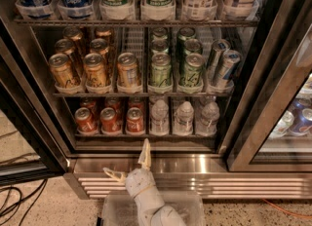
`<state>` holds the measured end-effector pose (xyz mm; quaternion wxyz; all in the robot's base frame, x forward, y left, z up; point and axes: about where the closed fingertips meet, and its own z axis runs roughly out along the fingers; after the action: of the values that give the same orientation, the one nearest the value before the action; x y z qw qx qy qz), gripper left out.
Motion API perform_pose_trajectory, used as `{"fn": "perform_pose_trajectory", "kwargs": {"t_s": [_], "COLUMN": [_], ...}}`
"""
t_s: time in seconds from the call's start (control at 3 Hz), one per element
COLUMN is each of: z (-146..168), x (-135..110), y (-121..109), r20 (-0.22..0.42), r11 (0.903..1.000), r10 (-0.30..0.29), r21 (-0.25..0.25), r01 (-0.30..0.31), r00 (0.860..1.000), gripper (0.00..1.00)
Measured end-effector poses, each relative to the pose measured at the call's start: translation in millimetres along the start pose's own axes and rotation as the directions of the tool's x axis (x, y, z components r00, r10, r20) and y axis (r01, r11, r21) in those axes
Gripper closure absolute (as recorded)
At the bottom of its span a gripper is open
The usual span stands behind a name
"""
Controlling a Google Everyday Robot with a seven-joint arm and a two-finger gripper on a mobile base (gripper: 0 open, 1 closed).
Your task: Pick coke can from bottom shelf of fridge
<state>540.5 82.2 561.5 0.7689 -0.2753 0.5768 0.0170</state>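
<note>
The fridge [204,164] stands open before me. Three red coke cans [135,120] stand in a row at the front left of the bottom shelf [146,135], with more red cans behind them. My gripper [129,164] is low in the middle, in front of the ribbed steel base and below the shelf. It is open and empty. One finger [145,153] points up toward the rightmost front coke can and the other points left. The gripper touches no can.
Clear water bottles [184,119] fill the right of the bottom shelf. Gold-orange cans [95,69] and green cans [161,69] stand on the rack above. A dark door frame [29,137] is at the left and a glass door [273,98] at the right. Cables [14,205] lie on the floor.
</note>
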Motion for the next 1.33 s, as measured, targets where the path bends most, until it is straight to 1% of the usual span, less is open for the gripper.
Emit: {"fn": "perform_pose_trajectory", "kwargs": {"t_s": [0.67,1.0,1.33], "z": [5,12,23], "x": [0,1,4], "y": [-10,-17,-27], "r20": [-0.010,-0.010,-0.019], "r11": [0.9990,0.9978,0.9951], "r10": [-0.021,-0.028,-0.037], "r21": [0.039,0.060,0.091], "r01": [0.021,0.028,0.038], "r00": [1.000,1.000,0.999], "gripper": [0.39,0.42,0.32]}}
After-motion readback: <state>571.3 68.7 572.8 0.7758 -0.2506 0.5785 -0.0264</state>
